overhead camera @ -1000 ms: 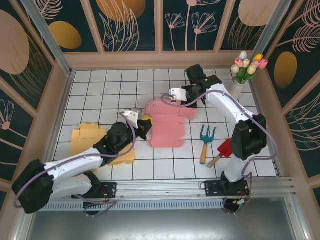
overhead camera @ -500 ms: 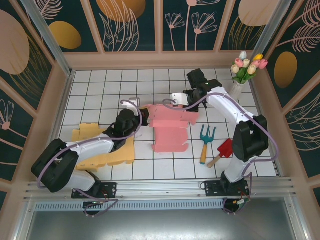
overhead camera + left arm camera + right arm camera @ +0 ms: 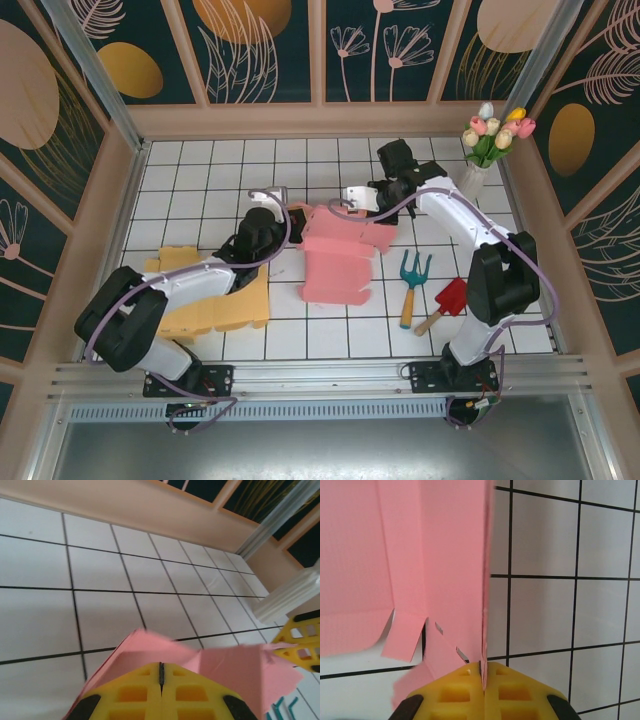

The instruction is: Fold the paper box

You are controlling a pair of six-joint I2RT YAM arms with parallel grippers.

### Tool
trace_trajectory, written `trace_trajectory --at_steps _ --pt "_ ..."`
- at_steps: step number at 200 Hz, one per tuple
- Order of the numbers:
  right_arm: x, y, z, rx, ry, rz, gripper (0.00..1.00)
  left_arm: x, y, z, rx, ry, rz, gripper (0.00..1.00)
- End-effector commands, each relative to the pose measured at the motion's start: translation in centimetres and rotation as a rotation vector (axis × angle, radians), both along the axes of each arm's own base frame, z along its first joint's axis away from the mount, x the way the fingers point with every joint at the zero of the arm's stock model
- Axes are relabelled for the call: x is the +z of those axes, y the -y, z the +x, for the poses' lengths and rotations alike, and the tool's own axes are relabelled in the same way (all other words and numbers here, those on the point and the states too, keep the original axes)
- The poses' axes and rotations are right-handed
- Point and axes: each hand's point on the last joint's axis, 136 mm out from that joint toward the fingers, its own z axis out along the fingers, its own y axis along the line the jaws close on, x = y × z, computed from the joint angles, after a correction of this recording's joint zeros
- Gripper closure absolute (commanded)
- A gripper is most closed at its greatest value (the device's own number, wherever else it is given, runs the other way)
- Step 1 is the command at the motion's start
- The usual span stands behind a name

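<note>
Seen from above, the pink paper box [image 3: 338,262] lies part-folded mid-tabletop [image 3: 200,170], its far panel raised between the left tool [image 3: 292,221] and the right tool [image 3: 347,204]. The left wrist view shows jaws clenched, apparently nipping the sheet's edge. In the right wrist view the jaws pinch an upright panel. I judge the card thin, light and floppy, best held by edges near creases. It carries no readable print.

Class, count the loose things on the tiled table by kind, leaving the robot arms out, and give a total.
Paper boxes: 2 (pink paper box, yellow paper box)
Garden tools: 2 (fork, trowel)
Vases of tulips: 1 (vase)
Total: 5
</note>
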Motion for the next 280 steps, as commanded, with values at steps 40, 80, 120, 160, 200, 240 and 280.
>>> trace_trajectory --at_steps 40,80,120,160,200,240,280 --pt "1.3 -1.3 -0.7 0.033 0.018 0.05 1.0 0.5 3.4 -0.3 -0.078 0.003 -0.004 1.0" --pt "0.7 -1.0 -0.9 0.029 0.016 0.047 1.0 -0.4 3.1 -0.3 -0.065 -0.007 0.021 1.0" --pt "0.7 -0.2 -0.4 0.002 0.039 0.043 1.0 0.1 -0.5 -1.5 0.034 0.006 0.086 1.0" --pt "0.2 0.6 0.1 -0.028 0.037 0.016 1.0 5.8 -3.0 -5.3 0.023 0.088 -0.014 1.0" --pt "0.0 0.6 0.2 -0.037 0.021 0.01 1.0 7.0 0.6 -10.0 -0.162 0.08 -0.104 1.0" --pt "-0.5 0.7 -0.1 -0.037 0.006 0.005 1.0 2.2 3.4 -10.3 -0.2 0.013 -0.026 1.0" --pt "-0.8 0.9 -0.5 -0.028 0.017 0.002 1.0 -0.9 3.4 -8.1 -0.121 0.009 0.073 1.0"
